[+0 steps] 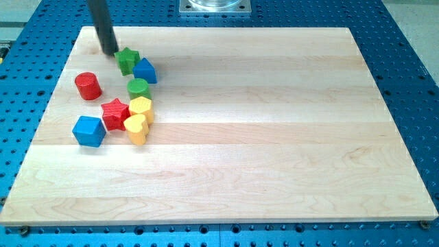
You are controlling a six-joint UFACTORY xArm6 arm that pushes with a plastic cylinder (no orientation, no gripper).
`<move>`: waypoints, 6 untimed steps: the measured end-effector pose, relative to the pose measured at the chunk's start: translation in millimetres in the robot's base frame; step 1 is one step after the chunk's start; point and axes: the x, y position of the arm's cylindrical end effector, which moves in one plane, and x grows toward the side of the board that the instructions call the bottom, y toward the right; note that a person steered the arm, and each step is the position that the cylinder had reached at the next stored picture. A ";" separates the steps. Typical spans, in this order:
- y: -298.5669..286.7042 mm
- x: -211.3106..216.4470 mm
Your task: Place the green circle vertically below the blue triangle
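Note:
The green circle (138,88) sits on the wooden board's left part, just below the blue triangle (145,71) and touching the yellow block (141,106) beneath it. A green star (127,60) lies against the blue triangle's left side. My tip (110,51) rests on the board just left of and slightly above the green star, close to it, up and left of the green circle.
A red cylinder (88,86) stands to the left. A red star (115,114), a blue cube (89,130) and a yellow heart (137,128) cluster below the green circle. The board's left edge (48,113) is near. A metal base plate (215,6) is at the view's top.

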 end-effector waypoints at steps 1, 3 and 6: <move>80.6 35.4; 28.9 63.5; 86.0 118.4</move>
